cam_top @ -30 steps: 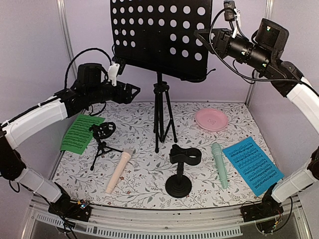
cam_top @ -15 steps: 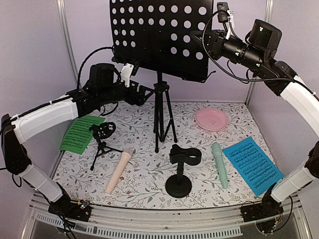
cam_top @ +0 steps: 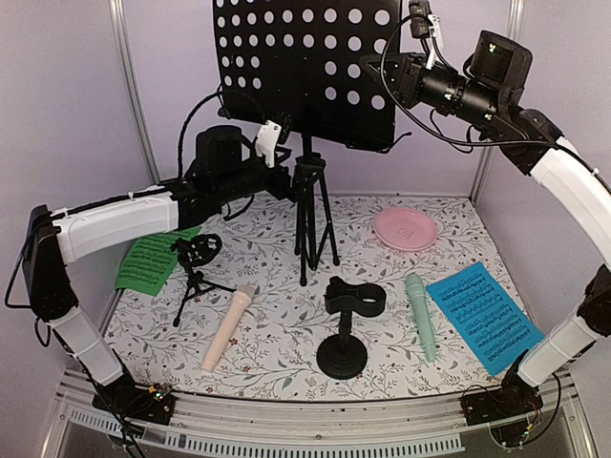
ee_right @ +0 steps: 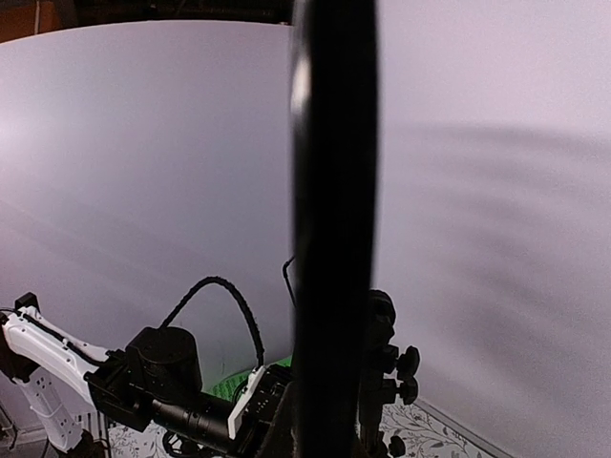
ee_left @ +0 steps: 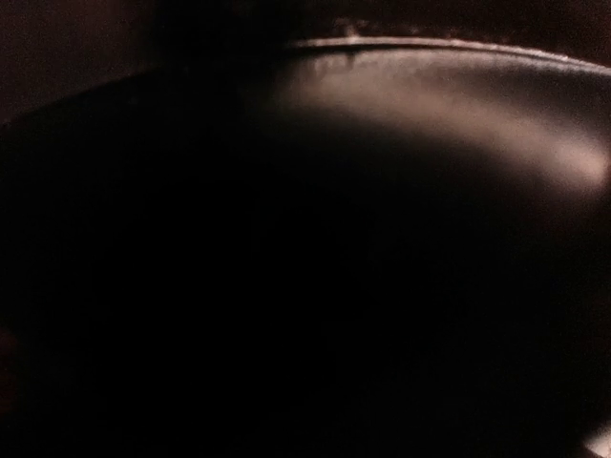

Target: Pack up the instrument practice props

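Clearly the right gripper [cam_top: 375,76], upper right of the top view, is clamped tight on the right edge of the music stand [cam_top: 305,67], which stands upper centre. The left gripper [cam_top: 283,179] sits by the stand's pole, left of centre. How wide its jaws stand is impossible to say.

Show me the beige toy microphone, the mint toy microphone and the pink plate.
beige toy microphone [cam_top: 227,329], top external view, middle of its body
mint toy microphone [cam_top: 421,317], top external view, middle of its body
pink plate [cam_top: 405,230], top external view, bare centre
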Controlling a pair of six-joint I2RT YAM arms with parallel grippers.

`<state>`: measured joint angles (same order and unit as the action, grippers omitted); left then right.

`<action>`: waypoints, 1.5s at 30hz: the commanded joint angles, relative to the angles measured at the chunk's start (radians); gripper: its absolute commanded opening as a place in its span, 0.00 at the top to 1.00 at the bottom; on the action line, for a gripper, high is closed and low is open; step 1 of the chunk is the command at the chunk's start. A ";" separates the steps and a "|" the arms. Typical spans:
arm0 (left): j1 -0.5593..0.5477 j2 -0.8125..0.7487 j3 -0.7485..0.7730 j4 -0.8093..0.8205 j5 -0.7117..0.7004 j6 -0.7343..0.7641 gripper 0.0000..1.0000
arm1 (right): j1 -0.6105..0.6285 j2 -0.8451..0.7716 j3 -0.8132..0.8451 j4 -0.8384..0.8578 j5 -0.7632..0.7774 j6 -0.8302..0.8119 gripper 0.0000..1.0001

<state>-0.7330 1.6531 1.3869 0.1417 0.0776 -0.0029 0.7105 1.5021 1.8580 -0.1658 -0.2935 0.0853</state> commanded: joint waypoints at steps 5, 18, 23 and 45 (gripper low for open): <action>-0.013 0.033 -0.100 0.138 0.091 0.079 0.01 | 0.009 -0.027 0.084 0.152 -0.009 0.042 1.00; -0.011 0.040 -0.321 0.318 0.134 0.079 0.01 | 0.009 -0.070 0.061 0.154 0.022 0.086 1.00; 0.004 0.147 -0.250 0.416 0.066 0.047 0.01 | 0.010 -0.102 0.018 0.159 0.020 0.097 1.00; -0.033 0.114 -0.312 0.443 -0.284 0.046 0.01 | 0.009 -0.083 0.009 0.155 0.029 0.117 1.00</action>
<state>-0.7631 1.7969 1.1076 0.5442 -0.0917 0.0334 0.7132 1.4723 1.8420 -0.1841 -0.2577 0.1570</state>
